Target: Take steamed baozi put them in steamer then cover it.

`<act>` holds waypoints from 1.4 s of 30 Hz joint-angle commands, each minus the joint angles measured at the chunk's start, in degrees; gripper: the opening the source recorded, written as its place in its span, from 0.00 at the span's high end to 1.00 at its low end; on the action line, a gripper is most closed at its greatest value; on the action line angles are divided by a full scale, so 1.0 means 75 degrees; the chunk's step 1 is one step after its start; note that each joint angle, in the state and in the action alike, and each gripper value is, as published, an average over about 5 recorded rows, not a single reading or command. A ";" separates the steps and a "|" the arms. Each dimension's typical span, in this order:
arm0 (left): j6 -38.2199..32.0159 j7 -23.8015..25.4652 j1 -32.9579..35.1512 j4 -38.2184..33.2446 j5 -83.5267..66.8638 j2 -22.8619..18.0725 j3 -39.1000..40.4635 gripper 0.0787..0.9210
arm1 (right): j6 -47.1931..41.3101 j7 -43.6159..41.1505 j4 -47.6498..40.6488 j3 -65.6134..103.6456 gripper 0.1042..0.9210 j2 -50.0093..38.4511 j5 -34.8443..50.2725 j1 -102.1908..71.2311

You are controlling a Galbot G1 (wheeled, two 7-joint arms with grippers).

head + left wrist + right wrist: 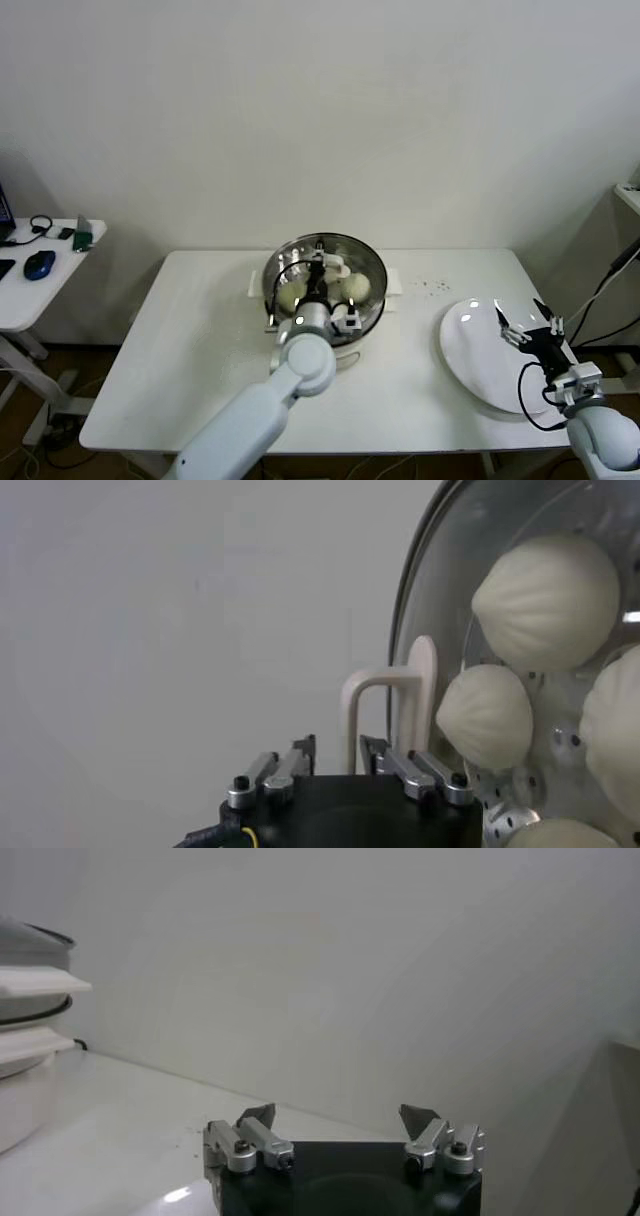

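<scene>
The steamer (pixel 372 262) stands at the back middle of the table, and the round clear glass lid (pixel 345 243) lies over it. Several steamed baozi (pixel 357 288) sit inside and show through the glass in the left wrist view (pixel 545 600). My left gripper (pixel 320 266) is over the lid. Its fingers stand either side of the lid's cream loop handle (pixel 351 705), with a gap showing on one side. My right gripper (pixel 527 325) is open and empty above the right edge of the bare white plate (pixel 480 350).
The white table (pixel 200 340) has dark specks (pixel 430 285) between the steamer and the plate. A small side table (pixel 40 290) with a mouse and cables stands at the far left. The steamer's cream base (pixel 25 1048) shows in the right wrist view.
</scene>
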 commanded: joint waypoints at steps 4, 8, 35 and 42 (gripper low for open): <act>0.0372 0.0038 0.0298 -0.1169 -0.0278 0.0521 -0.0123 0.51 | -0.0182 0.0004 0.0037 0.0006 0.12 0.0003 -0.0010 0.0011; 0.0372 0.0170 0.0530 -0.1674 -0.0391 0.0750 -0.0234 0.37 | -0.0484 0.0116 0.0107 -0.0002 0.12 -0.0001 -0.0049 0.0024; -0.3148 -0.4152 0.4013 -0.3597 -0.7252 0.1787 -0.4639 0.12 | -0.1009 0.0282 0.1031 -0.0111 0.12 0.0334 0.0028 -0.0237; -0.5480 -0.4002 0.5549 -0.2982 -0.9431 0.1171 -0.6357 0.12 | -0.0783 0.0120 0.1147 0.0004 0.12 0.0526 0.0009 -0.0474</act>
